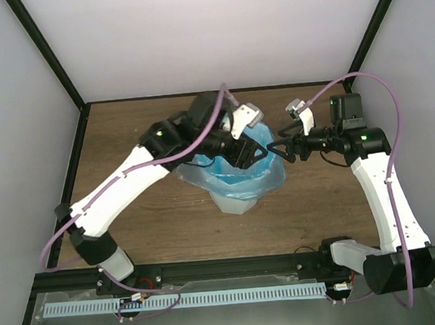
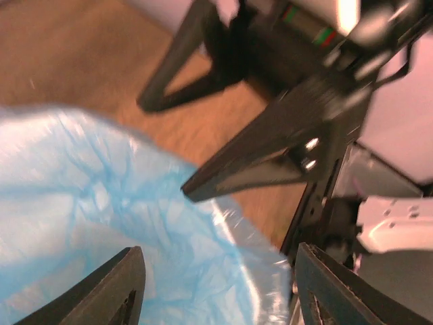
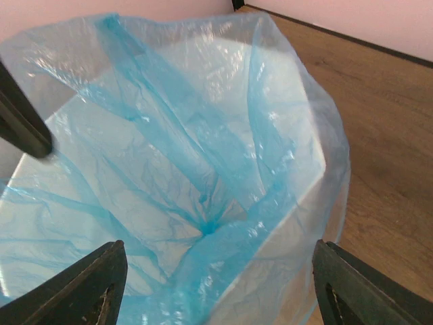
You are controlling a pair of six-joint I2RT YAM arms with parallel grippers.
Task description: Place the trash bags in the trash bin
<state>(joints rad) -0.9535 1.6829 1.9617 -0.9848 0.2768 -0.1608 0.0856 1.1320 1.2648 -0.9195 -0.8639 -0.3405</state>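
Left hand [image 2: 218, 254]: fingers were set wide apart and held nothing. The trash bag [image 3: 203, 135] lay directly under and between them; whether the tips touched the film could not be told.

Right hand [image 3: 220, 244]: fingers were likewise spread wide and empty, above the open mouth of the bag.

Location of task items: the trash bin [image 1: 234, 203] stood upright on the counter [image 1: 124, 121], under both hands. The light-blue bag sat inside it, its film sunk into the cavity in creased folds. The bag's edge was turned out over the rim on the side nearest the right hand. On the left hand's side, loose film spread out beyond the rim.

Obstructions: the two hands faced each other closely across the bin mouth. One dark finger [image 2: 250, 159] of the right hand reached to just ahead of the left hand, over the bag's edge. A finger [image 3: 20, 122] of the left hand stood at the far rim, ahead and to the left of the right hand. Contact between the hands could not be confirmed.

Surroundings: purple cables [image 1: 369, 79] looped above each arm. Black frame posts [image 1: 43, 52] and pale walls enclosed the counter beyond the hands.
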